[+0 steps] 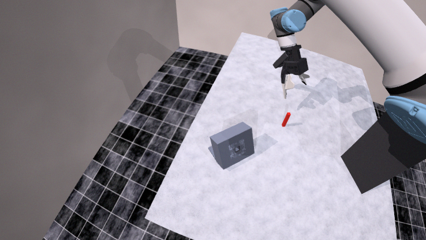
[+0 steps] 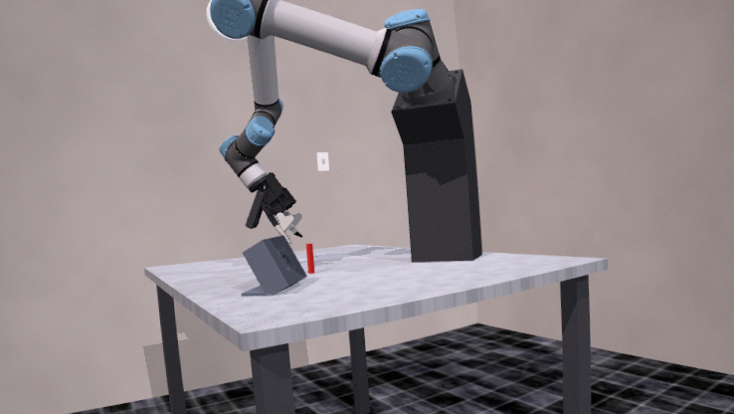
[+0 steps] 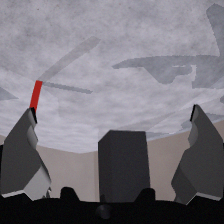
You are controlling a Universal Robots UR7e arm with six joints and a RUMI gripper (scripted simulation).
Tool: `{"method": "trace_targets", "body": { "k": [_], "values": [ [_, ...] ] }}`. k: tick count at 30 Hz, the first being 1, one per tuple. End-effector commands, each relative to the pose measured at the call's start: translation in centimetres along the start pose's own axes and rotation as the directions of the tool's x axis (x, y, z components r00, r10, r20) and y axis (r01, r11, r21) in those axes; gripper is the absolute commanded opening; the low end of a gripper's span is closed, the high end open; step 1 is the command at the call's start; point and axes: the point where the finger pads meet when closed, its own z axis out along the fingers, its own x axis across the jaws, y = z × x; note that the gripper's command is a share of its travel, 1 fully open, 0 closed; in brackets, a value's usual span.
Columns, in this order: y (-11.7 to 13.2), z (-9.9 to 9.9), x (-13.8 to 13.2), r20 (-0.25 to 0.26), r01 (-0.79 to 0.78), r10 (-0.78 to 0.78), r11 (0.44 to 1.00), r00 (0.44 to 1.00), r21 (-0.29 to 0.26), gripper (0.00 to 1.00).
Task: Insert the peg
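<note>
A red peg (image 1: 286,119) stands upright on the white table, to the right of the grey sloped panel block (image 1: 232,145). The block has a small square hole (image 1: 236,149) in its slanted face. The peg also shows in the exterior view (image 2: 309,258), just right of the block (image 2: 272,265). My gripper (image 1: 294,85) hangs in the air above and behind the peg, open and empty; it also shows in the exterior view (image 2: 289,227). In the wrist view the peg (image 3: 35,94) shows just above the left finger, with the gripper (image 3: 112,150) spread wide.
The dark robot pedestal (image 2: 439,169) stands at the back of the table and shows in the wrist view (image 3: 123,162) between the fingers. The table's edges drop to a black tiled floor (image 1: 125,143).
</note>
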Motion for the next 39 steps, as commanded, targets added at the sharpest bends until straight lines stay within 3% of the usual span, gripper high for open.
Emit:
{"method": "trace_targets", "body": {
  "k": [1, 17, 39],
  "values": [
    [-0.2, 0.0, 0.0, -0.008, 0.060, -0.059, 0.997, 0.998, 0.052, 1.00],
    [0.0, 0.4, -0.6, -0.039, 0.192, -0.188, 0.971, 0.981, 0.140, 1.00],
    [0.8, 0.5, -2.0, -0.117, 0.378, -0.360, 0.892, 0.925, 0.246, 1.00]
  ]
}}
